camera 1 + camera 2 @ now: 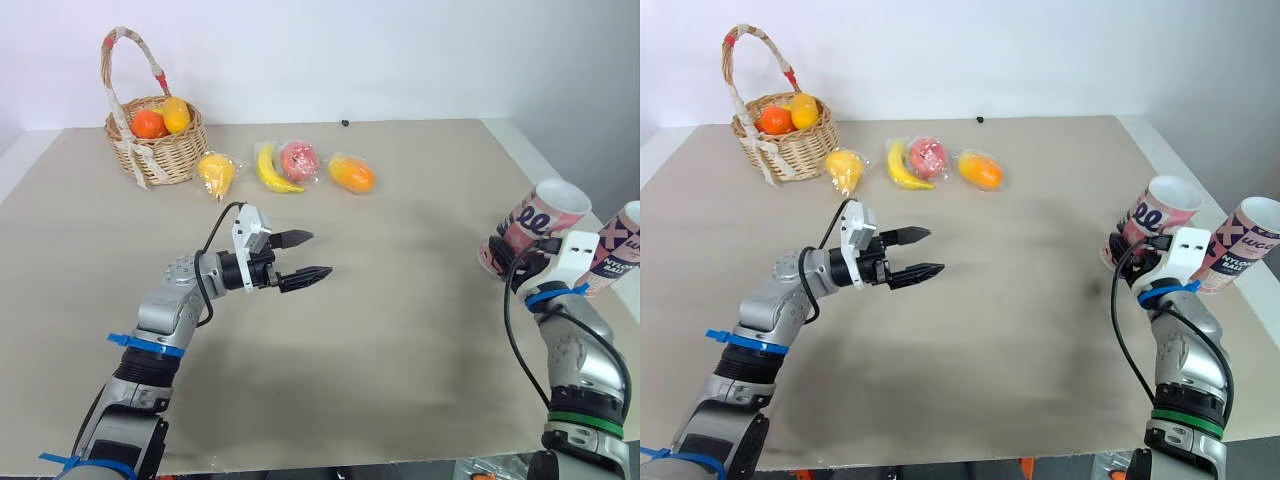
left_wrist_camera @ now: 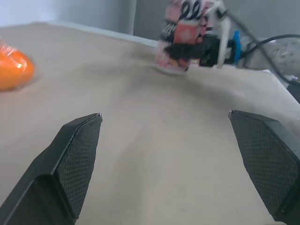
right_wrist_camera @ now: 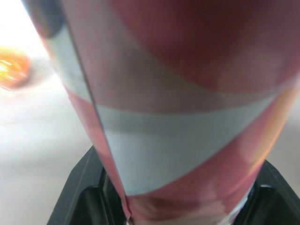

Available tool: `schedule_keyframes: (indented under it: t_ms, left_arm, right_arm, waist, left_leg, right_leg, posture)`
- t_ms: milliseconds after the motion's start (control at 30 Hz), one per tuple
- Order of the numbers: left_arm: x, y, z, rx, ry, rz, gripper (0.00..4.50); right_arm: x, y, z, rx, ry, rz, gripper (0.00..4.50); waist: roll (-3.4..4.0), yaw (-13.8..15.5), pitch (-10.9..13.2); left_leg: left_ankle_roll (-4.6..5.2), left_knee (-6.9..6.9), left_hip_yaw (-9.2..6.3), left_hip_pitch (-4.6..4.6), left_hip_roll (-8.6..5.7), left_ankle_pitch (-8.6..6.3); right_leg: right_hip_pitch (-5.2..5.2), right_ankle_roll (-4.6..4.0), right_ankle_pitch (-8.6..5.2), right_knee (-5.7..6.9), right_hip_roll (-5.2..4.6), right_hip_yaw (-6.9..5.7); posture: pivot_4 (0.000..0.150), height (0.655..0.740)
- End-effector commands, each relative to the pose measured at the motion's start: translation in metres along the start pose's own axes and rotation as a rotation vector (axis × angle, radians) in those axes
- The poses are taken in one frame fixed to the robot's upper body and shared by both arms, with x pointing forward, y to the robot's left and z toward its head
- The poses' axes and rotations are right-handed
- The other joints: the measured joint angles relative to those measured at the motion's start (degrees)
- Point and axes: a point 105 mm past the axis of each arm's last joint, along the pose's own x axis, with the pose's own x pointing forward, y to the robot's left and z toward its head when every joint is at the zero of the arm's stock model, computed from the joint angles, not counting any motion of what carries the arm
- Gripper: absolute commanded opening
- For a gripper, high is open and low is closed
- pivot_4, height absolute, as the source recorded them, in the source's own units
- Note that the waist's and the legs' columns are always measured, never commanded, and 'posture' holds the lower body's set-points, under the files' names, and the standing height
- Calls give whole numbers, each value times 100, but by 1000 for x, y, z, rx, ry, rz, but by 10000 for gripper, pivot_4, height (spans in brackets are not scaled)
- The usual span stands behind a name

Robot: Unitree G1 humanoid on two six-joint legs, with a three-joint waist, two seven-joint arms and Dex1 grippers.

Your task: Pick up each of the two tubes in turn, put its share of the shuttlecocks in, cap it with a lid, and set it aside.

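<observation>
Two pink-and-white patterned tubes stand tilted at the table's right edge, capped ends up. My right gripper [image 1: 507,252] is shut on the nearer tube [image 1: 537,222] low down by its base; in the right wrist view the tube [image 3: 173,108] sits between both fingers [image 3: 82,187]. The second tube [image 1: 620,243] leans just to the right of it, partly behind the white wrist housing. My left gripper [image 1: 306,256] hovers open over the middle of the table, empty, pointing right toward the tubes. The left wrist view shows the held tube [image 2: 180,28] and the right gripper [image 2: 199,49] ahead of it.
A wicker basket [image 1: 172,155] with oranges stands at the back left. Beside it lie wrapped fruits: a yellow one [image 1: 217,172], a banana [image 1: 272,170], a red apple [image 1: 299,160] and a mango [image 1: 351,173]. The table's right edge runs close to the tubes.
</observation>
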Motion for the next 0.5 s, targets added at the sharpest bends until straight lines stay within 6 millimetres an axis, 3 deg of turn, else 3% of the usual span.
schedule_keyframes:
  t_ms: [33, 200, 367, 500]
  left_arm:
    - [10, -10, 27, 96, -52, -76, 45000]
    - [15, -12, 39, 110, -79, -102, 45000]
    - [17, -11, 46, 126, -81, -107, 45000]
    - [18, -10, 50, 128, -81, -108, 45000]
  right_arm:
    - [4, -11, 4, -30, -17, -50, 22936]
    - [6, -12, -4, -53, 3, -59, 22936]
    - [3, -3, -21, -77, 56, -6, 44362]
    - [-3, -3, -28, -60, 88, 13, 44362]
  waist:
    - [1, -1, -1]
    - [0, -2, -1]
    - [1, -3, -1]
    - [2, -1, -1]
  left_leg:
    - [0, 0, 6, 6, 0, 0]
    - [0, 5, 7, 28, -1, 0]
    - [0, 7, 7, 31, -1, 0]
    - [0, 5, 7, 28, -1, 0]
  right_leg:
    - [4, 2, 1, 0, 0, 5]
    - [33, 11, 5, -6, 0, 9]
    - [36, 13, 7, -6, 0, 10]
    - [35, 13, 4, -8, 1, 10]
  posture:
    - [1500, 7298]
    - [1500, 7298]
    - [1500, 7298]
    - [1500, 7298]
